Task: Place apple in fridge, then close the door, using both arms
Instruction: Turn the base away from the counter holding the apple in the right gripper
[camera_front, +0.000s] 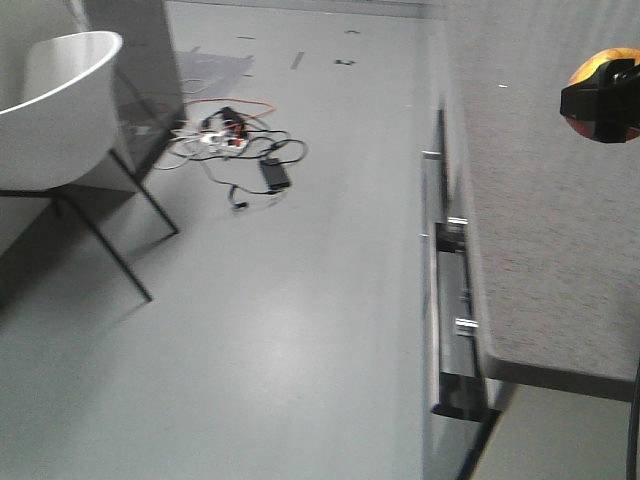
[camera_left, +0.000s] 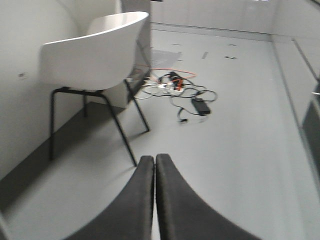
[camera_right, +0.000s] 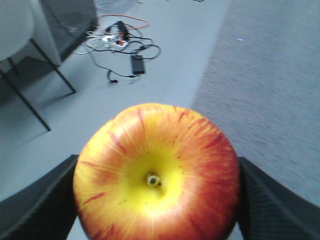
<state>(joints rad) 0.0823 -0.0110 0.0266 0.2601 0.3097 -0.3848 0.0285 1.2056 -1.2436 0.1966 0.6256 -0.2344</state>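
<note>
**Apple held in right gripper, above grey floor beside counter**

Grey floor (camera_front: 300, 330) fills much of the front and left wrist views. Grey speckled counter (camera_front: 540, 200) runs down the right side of the front view, with dark fronts along its near edge. White shell chair (camera_left: 95, 55) on thin black legs stands at left, close to the wall.

Left gripper (camera_left: 155, 165): raised over the floor, aimed forward and down toward the chair and the cables. Its two black fingers (camera_left: 140, 200) are pressed together along their length, with nothing between them.

Right gripper (camera_right: 157, 200): raised, seen at the top right edge of the front view, in front of the counter. Black fingers (camera_right: 40, 205) sit on either side of the apple (camera_right: 160, 150) and pinch it at its widest part. The stem dimple and yellow patch face the wrist camera; the flanks are streaked red.

Tangle of white, black and orange cables (camera_front: 235, 145) lies on the floor beyond the chair. A black power brick (camera_front: 276, 173) sits at its near edge.

Frames are blurred.
</note>
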